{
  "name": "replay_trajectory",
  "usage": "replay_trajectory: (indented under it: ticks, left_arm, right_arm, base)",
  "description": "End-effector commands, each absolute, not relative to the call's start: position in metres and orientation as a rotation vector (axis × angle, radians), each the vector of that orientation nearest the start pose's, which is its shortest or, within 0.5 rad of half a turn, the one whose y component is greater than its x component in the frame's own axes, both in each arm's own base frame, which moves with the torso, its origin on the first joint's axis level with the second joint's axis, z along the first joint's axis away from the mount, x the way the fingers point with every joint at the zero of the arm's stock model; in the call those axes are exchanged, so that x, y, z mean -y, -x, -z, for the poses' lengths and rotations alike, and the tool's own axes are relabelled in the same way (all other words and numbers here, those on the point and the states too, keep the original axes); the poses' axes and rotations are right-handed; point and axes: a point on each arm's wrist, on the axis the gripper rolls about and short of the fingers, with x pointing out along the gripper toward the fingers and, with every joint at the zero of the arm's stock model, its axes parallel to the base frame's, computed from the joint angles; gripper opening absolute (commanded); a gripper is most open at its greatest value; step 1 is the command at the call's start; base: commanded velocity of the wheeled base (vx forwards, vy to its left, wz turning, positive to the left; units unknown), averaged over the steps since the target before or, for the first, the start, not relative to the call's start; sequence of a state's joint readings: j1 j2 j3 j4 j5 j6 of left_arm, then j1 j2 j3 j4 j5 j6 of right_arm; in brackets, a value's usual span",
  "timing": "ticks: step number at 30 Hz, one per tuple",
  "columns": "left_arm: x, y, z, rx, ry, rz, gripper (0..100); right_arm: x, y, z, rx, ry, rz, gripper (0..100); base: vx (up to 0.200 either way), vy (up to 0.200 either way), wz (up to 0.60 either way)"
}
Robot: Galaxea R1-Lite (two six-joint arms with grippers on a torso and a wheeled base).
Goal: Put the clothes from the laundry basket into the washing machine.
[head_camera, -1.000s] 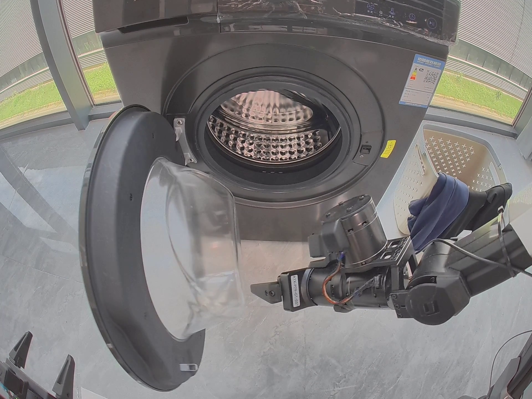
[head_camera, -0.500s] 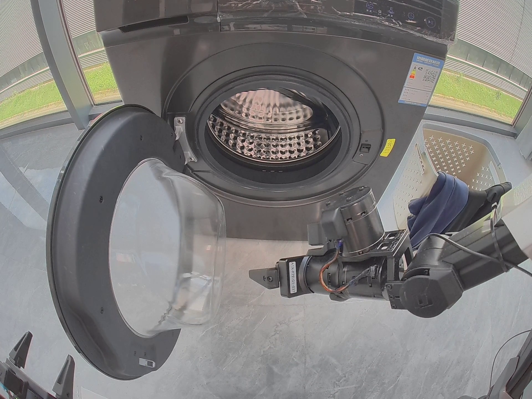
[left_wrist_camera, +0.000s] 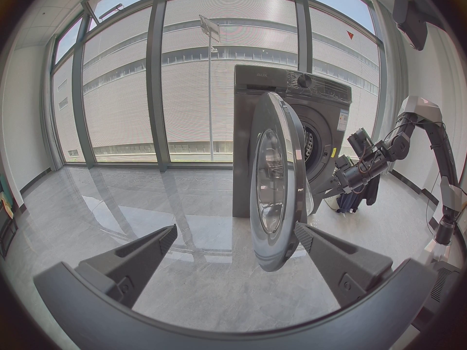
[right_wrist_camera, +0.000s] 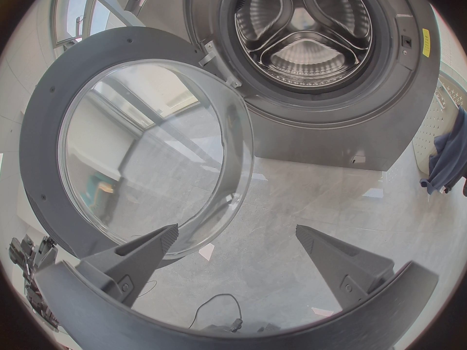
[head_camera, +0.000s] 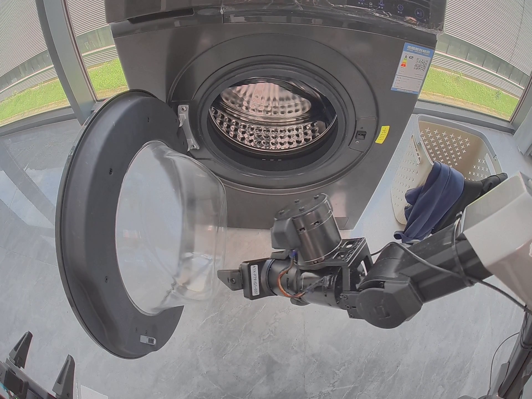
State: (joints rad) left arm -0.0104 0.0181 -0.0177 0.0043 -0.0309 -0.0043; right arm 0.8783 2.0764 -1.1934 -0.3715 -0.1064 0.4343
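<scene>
The right arm (head_camera: 421, 261) comes in from the robot's right side and lies nearly level across its front, bent at the wrist (head_camera: 310, 234). The right gripper (head_camera: 230, 278) points toward the robot's left. Its fingers (right_wrist_camera: 131, 258) stand wide apart with nothing between them. The left gripper (head_camera: 44, 356) sits low at the robot's left, its tips pointing forward, likewise spread and empty.

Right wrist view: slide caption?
Open right gripper faces washer, door open, drum empty; clothes drape the basket.

Bright daylight through windows (left_wrist_camera: 121, 88), glossy floor (left_wrist_camera: 146, 200) reflections, fisheye bending, dark corners
</scene>
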Motion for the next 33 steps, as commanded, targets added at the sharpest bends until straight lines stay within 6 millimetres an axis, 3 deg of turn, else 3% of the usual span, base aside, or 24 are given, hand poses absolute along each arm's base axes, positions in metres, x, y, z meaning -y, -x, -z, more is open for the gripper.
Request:
replay_trajectory:
  ticks: [1, 5, 8, 16, 21, 28, 33]
  left_arm:
    - [0.000, 0.023, -0.076, -0.008, 0.005, 0.041, 100]
    - [0.000, 0.023, -0.076, -0.008, 0.005, 0.041, 100]
    - [0.001, 0.023, -0.076, -0.006, 0.006, 0.038, 100]
    - [0.001, 0.023, -0.076, -0.006, 0.005, 0.038, 100]
    - [0.001, 0.023, -0.076, -0.006, 0.005, 0.038, 100]
    - [0.001, 0.023, -0.076, -0.006, 0.005, 0.038, 100]
    - [0.001, 0.023, -0.076, -0.006, 0.005, 0.038, 100]
  right_arm:
    - [-0.339, -0.261, -0.114, -0.585, -0.172, -0.682, 100]
    - [-0.365, -0.261, -0.111, -0.498, -0.233, -0.709, 100]
    - [-0.371, -0.263, -0.120, -0.461, -0.266, -0.712, 100]
    - [-0.348, -0.272, -0.146, -0.428, -0.326, -0.669, 100]
    - [-0.334, -0.281, -0.134, -0.459, -0.286, -0.621, 100]
    - [-0.363, -0.286, -0.102, -0.488, -0.246, -0.609, 100]
    - [-0.380, -0.287, -0.092, -0.479, -0.251, -0.629, 100]
  base:
    - [0.000, 0.000, 0.00]
    - [0.000, 0.000, 0.00]
    - [0.000, 0.000, 0.00]
    - [0.000, 0.000, 0.00]
    - [0.000, 0.000, 0.00]
    - [0.000, 0.000, 0.00]
    - [0.000, 0.000, 0.00]
